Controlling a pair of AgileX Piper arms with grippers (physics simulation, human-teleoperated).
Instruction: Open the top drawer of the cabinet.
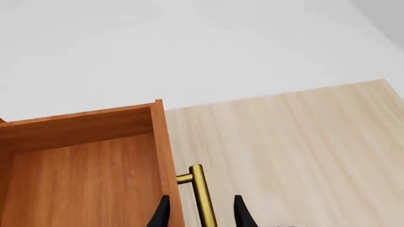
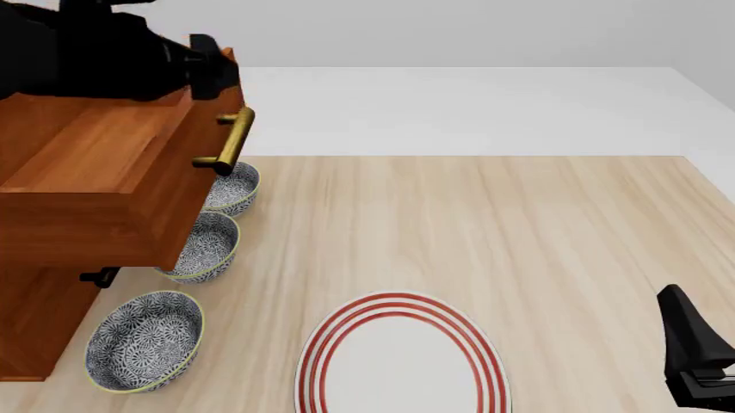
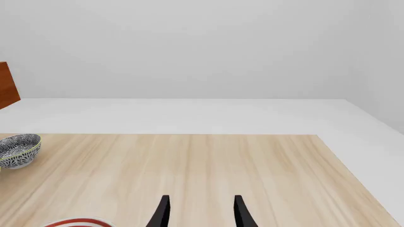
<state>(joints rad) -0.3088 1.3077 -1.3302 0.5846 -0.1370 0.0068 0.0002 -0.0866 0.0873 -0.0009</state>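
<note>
Top drawer pulled well out, left arm at its handle

The tall reddish-brown wooden cabinet stands at the table's left; its top drawer juts out over three patterned blue-white bowls. The left gripper has its fingers spread either side of the brass bar handle, not pinching. I'd pull straight, level. The right gripper idles, fingers apart.

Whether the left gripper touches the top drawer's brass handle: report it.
Apart. Left wrist view: the left gripper, open, straddles the brass handle, with gaps showing on both sides.
</note>
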